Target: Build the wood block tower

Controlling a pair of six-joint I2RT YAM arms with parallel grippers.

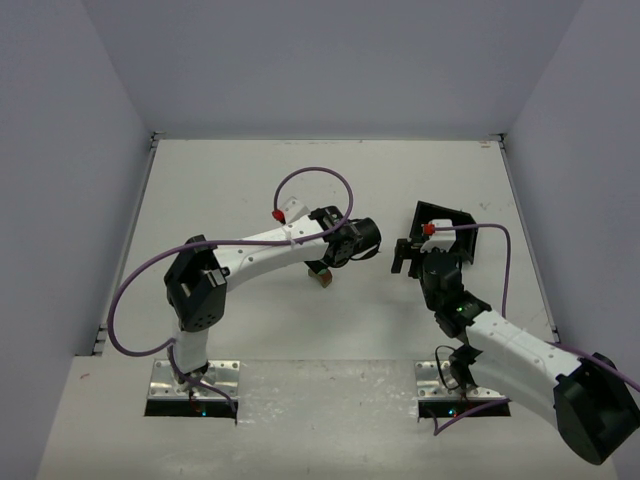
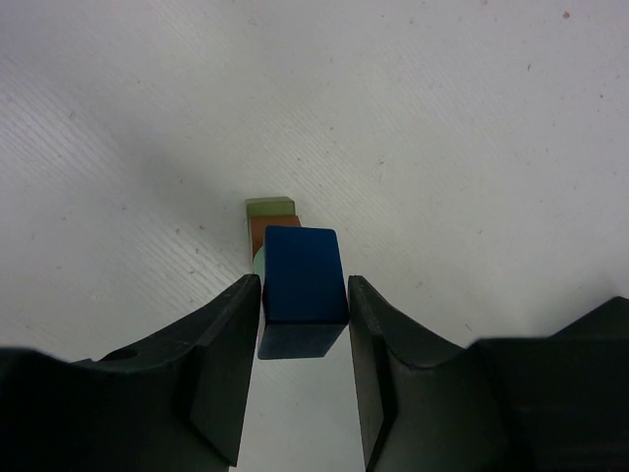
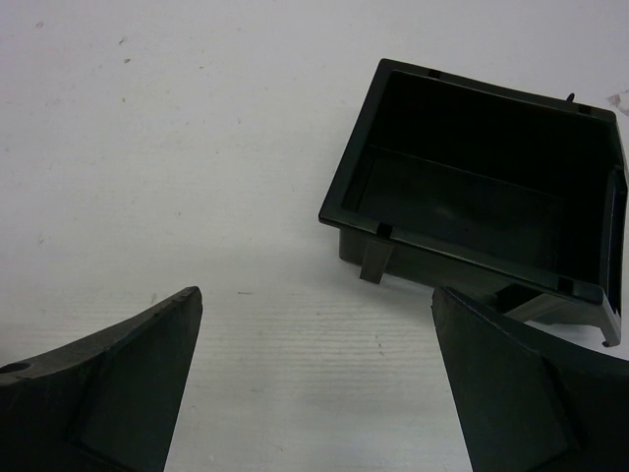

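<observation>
Left hand flanks the blue block atop the tower, clamped or freed I can't tell; next, withdraw without nudging.

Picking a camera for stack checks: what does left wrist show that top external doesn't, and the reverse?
Left wrist only: blue block between the jaws of the left arm, over a brown block and an olive block; grip contact unclear. Top external only: the right arm, the black tray, the left arm's full length. Both: white table and the stack, just a brown sliver from above.
</observation>
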